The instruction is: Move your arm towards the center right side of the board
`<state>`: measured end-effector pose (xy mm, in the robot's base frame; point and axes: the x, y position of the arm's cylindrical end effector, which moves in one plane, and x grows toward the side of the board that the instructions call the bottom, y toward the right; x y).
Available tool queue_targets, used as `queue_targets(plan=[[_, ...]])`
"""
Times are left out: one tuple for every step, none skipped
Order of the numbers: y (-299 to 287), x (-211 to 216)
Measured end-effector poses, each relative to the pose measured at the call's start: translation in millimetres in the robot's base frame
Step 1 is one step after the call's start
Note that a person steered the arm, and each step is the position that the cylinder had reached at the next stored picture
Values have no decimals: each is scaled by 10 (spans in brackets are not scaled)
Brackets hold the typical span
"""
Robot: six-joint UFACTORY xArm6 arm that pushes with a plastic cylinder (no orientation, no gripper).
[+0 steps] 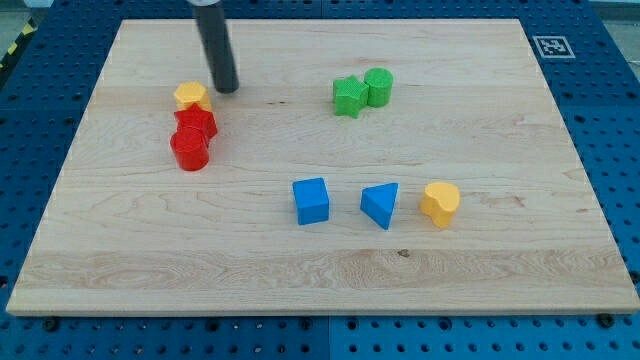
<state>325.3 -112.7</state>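
Observation:
My tip (226, 88) rests on the wooden board (500, 150) at the view's upper left, just right of a yellow block (190, 96). Below that yellow block sit a red block (197, 122) and a red cylinder (189, 149), all touching in a column. A green star-shaped block (348, 96) and a green cylinder (379, 87) stand together at the upper middle. A blue cube (311, 200), a blue triangular block (381, 204) and a yellow heart-shaped block (440, 203) form a row at the lower middle right. The rod comes down from the view's top.
The board lies on a blue perforated table (600, 320). A black-and-white marker tag (551, 46) sits at the board's top right corner.

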Motion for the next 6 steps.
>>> queue_targets(plan=[[519, -91], [871, -91], [1228, -176], [1656, -372], [2223, -379], [2912, -79]])
